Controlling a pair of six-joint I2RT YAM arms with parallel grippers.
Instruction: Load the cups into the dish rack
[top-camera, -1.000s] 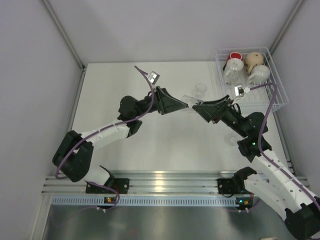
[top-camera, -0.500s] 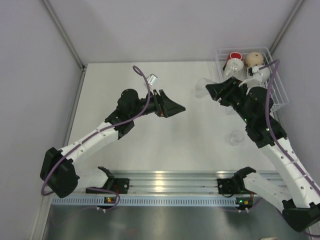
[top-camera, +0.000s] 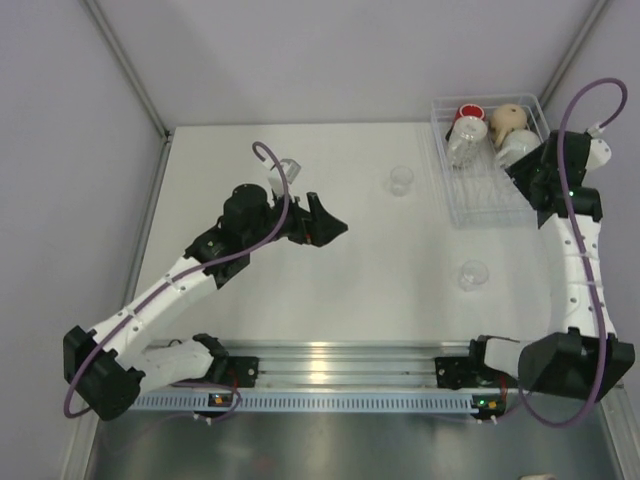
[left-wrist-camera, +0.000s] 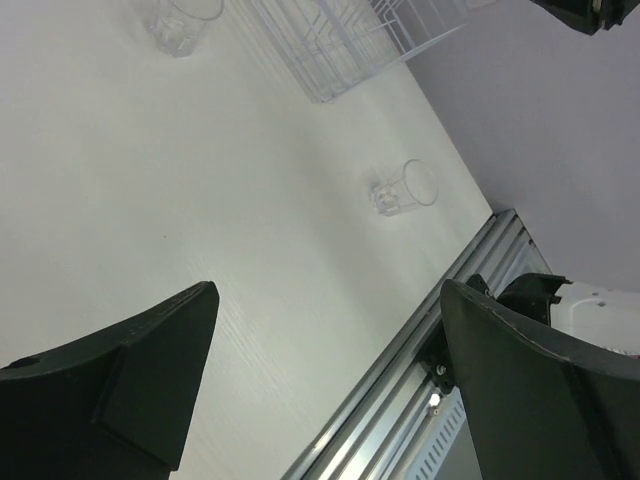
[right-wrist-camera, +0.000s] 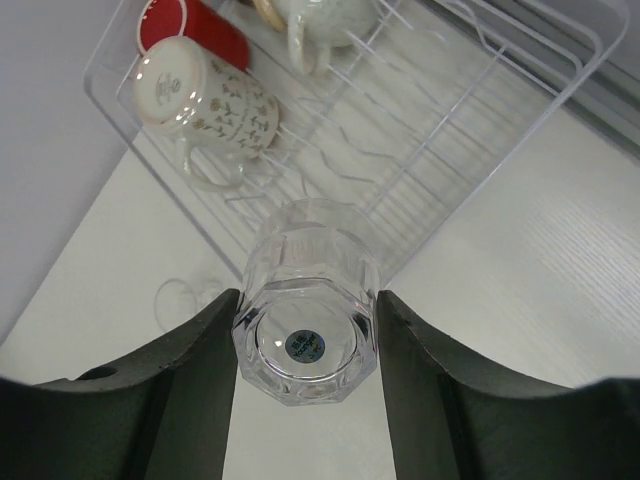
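Observation:
The white wire dish rack (top-camera: 478, 200) stands at the back right of the table. In it lie a red cup (top-camera: 468, 114), a beige mug (top-camera: 508, 121), a white mug (top-camera: 516, 147) and a pale flowered mug (right-wrist-camera: 212, 104). My right gripper (right-wrist-camera: 307, 318) is shut on a clear glass tumbler (right-wrist-camera: 307, 300), held base toward the camera above the rack's near edge (right-wrist-camera: 480, 130). A second tumbler (top-camera: 402, 180) stands left of the rack, and a third (top-camera: 472, 275) stands nearer the front. My left gripper (top-camera: 337, 226) hangs open and empty over mid-table.
Grey walls close in the left, back and right sides. An aluminium rail (top-camera: 330, 360) with the arm bases runs along the front edge. In the left wrist view the two table tumblers (left-wrist-camera: 405, 188) and the rack corner (left-wrist-camera: 340, 50) lie ahead.
The tumbler passed from my left gripper to the right one. My left gripper opened and pulled back left; the right arm swung the tumbler over to the rack.

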